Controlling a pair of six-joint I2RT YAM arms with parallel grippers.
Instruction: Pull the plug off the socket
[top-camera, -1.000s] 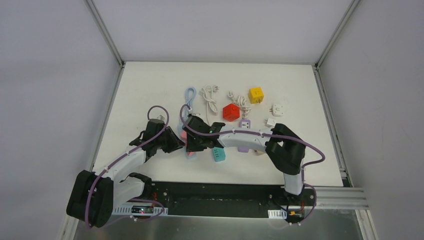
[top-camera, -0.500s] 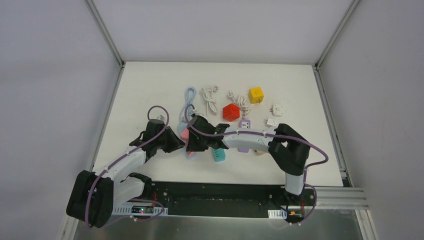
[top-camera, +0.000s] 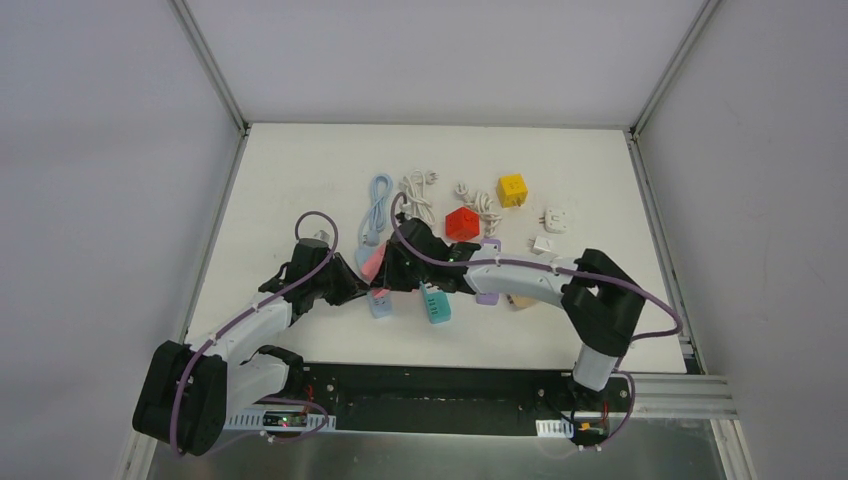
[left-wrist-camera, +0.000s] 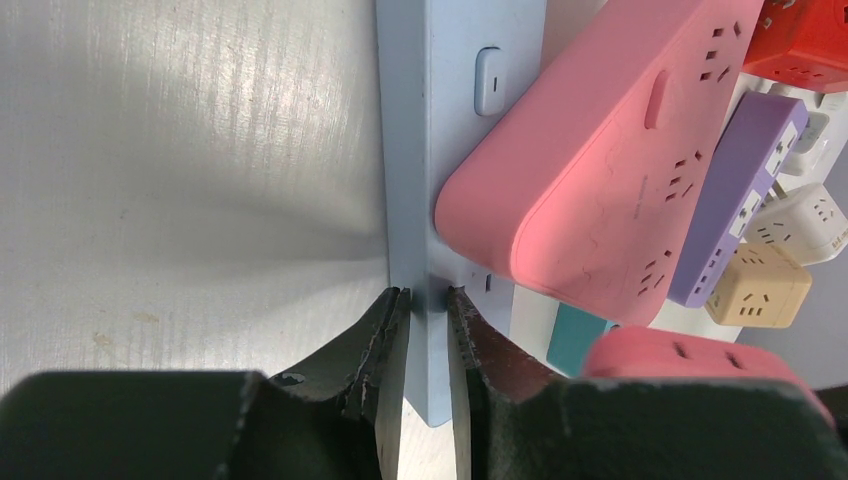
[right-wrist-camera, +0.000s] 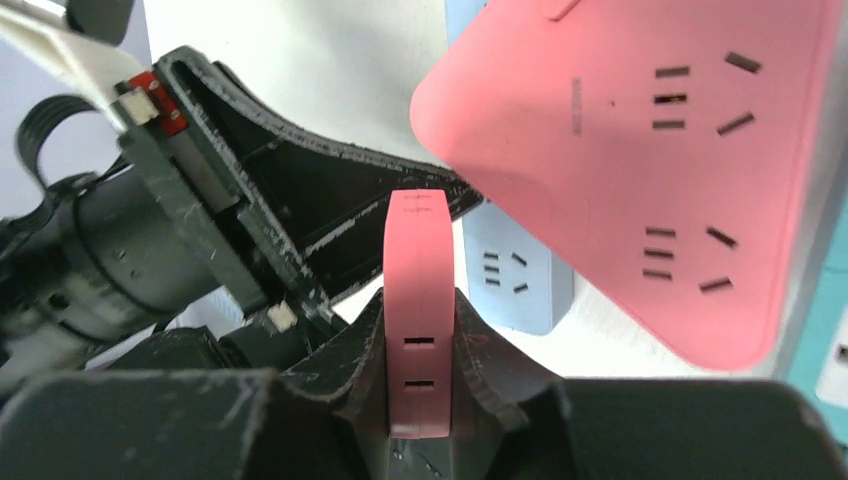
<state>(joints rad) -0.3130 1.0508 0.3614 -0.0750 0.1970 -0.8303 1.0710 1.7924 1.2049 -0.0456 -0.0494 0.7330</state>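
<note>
From above, the left gripper (top-camera: 350, 288) and right gripper (top-camera: 392, 272) meet near the front of the table (top-camera: 300, 170). A pink strip (top-camera: 371, 263) is between them and a blue strip (top-camera: 380, 306) lies just below it. I count two arms and four strips: pink, blue, a teal strip (top-camera: 436, 306) and a purple strip (top-camera: 487, 298). There is also one red cube (top-camera: 461, 224), one yellow cube (top-camera: 512, 189) and two small white cubes (top-camera: 556, 217). There are three cords, one blue cord (top-camera: 378, 200) and two white cords (top-camera: 418, 195). In the left wrist view, the left fingers (left-wrist-camera: 385, 340) are clenched on the thin edge of the blue strip, and I think they pin it down. The pink strip lies tilted across the blue one. A beige cube (left-wrist-camera: 755, 285) shows here too, so that makes five cubes. A pink piece (left-wrist-camera: 700, 360) with slots sits low at the right. In the right wrist view, the right fingers (right-wrist-camera: 480, 350) squeeze that pink piece tight — I think it is the plug end. It seems to be lifted above the blue strip, and the holes I can see in the blue strip are bare. So the pull looks nearly done or just done. But no pins show, so I cannot tell if the plug is all the way out. What is left, I think, is to carry it clear and let go.
</note>
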